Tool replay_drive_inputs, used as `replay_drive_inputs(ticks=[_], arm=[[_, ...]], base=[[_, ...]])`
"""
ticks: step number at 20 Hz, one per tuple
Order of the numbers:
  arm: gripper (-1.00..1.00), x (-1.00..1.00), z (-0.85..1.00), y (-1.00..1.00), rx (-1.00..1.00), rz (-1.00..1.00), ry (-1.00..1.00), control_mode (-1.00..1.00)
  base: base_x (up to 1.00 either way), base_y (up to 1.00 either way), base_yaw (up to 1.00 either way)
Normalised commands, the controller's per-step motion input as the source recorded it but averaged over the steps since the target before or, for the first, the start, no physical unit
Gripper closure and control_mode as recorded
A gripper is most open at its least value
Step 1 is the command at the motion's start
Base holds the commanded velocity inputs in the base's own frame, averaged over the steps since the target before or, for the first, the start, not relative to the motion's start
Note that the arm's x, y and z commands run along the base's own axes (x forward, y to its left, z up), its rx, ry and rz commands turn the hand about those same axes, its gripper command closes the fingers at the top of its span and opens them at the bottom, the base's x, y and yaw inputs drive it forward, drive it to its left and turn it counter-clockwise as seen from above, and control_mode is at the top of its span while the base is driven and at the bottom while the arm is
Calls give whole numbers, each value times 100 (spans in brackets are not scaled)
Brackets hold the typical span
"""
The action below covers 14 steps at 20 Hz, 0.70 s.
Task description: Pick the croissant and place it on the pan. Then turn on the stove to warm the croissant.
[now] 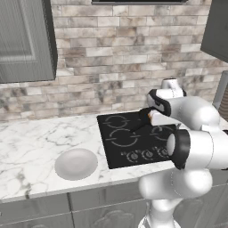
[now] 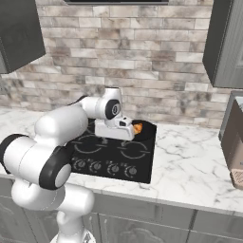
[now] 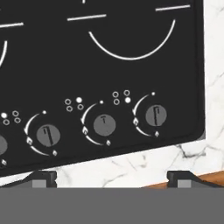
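Note:
The croissant (image 2: 137,128) lies in the black pan (image 2: 146,130), which sits on the back right of the stove (image 2: 116,154). My gripper (image 2: 117,137) hangs over the cooktop just left of the pan and holds nothing. In the hand view its two fingertips (image 3: 43,177) stand far apart, so the gripper (image 3: 112,178) is open. That view looks down on the row of knobs (image 3: 104,125) along the stove's front edge, with the rightmost knob (image 3: 155,115) near the corner. A burner ring (image 3: 131,48) shows above the knobs.
A pale grey plate (image 1: 76,163) rests on the marble counter (image 1: 31,151) left of the stove (image 1: 129,138). A brick wall runs behind, with cabinets above on both sides. A brown appliance (image 2: 235,142) stands at the far right of the counter.

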Motion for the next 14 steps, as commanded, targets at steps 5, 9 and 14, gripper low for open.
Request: replay_drive_inputs(ticks=[5,9,14], arm=[[-100,0,-1,0,10,17,1,-100],[-100,0,-9,0,10,16,1,-100],[-100,0,-19,0,3,11,3,-100]], base=[[0,0,0],[0,0,0],[0,0,0]])
